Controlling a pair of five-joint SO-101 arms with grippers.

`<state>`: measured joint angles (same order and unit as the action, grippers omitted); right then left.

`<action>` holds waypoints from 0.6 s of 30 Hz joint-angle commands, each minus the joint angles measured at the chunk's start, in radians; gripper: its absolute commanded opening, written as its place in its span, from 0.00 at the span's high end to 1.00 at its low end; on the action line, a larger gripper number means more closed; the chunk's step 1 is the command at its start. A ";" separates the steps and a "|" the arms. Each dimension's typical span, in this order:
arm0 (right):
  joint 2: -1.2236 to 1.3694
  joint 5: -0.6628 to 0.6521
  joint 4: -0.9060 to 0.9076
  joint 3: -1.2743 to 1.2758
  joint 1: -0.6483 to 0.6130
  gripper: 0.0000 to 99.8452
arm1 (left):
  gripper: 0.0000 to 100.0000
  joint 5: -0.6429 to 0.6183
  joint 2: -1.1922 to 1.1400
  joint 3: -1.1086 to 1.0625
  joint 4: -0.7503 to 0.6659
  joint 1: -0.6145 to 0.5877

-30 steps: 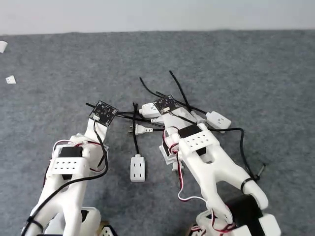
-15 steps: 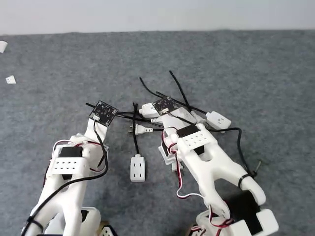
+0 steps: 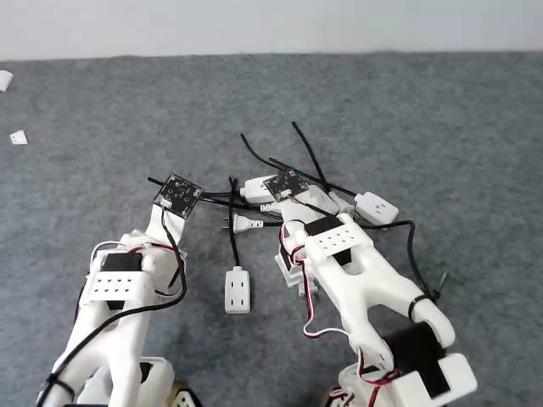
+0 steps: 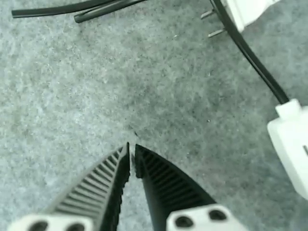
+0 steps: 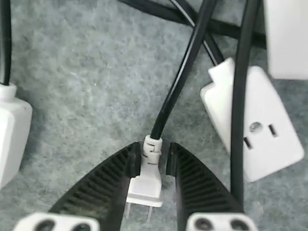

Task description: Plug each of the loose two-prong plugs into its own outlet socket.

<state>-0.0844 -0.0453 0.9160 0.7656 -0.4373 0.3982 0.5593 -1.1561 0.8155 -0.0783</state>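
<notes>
In the right wrist view a white two-prong plug [image 5: 144, 183] on a black cord sits between the fingers of my right gripper [image 5: 152, 146], which is partly open around it, prongs pointing back toward the wrist. A white outlet socket [image 5: 255, 127] lies on the carpet just beside it. My left gripper [image 4: 131, 146] is shut with nothing in it, tips close to bare carpet. Beyond it lies a second loose plug [image 4: 243, 9] with its prongs showing. In the high view this plug [image 3: 246, 223] lies between the two arms, and another socket [image 3: 237, 290] sits nearer the arms' bases.
Black cords [image 3: 280, 165] cross in a tangle by the right wrist. A third white socket [image 3: 376, 208] lies to its right and a white block [image 3: 254, 188] to its left. Grey carpet [image 3: 407, 110] stretches open toward the far wall, with two paper scraps [image 3: 17, 136] at far left.
The right arm's elbow and base link have shifted a little, and the cord on its right side has pulled in. Its wrist has barely moved. The left arm has stayed still.
</notes>
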 commanded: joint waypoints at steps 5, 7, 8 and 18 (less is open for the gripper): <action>0.025 -0.006 0.024 -0.061 0.004 0.90 | 0.99 -0.008 0.026 0.007 -0.020 -0.009; 0.025 -0.006 0.022 -0.061 0.004 0.90 | 0.99 -0.008 0.026 0.007 -0.020 -0.009; 0.025 -0.006 0.022 -0.063 0.004 0.90 | 0.99 -0.008 0.026 0.007 -0.020 -0.009; 0.036 -0.006 0.021 -0.086 0.007 0.94 | 0.99 0.008 0.028 0.005 -0.015 -0.009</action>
<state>-0.0506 -0.0468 0.9283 0.7334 -0.4296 0.3997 0.5593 -1.1561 0.8155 -0.0783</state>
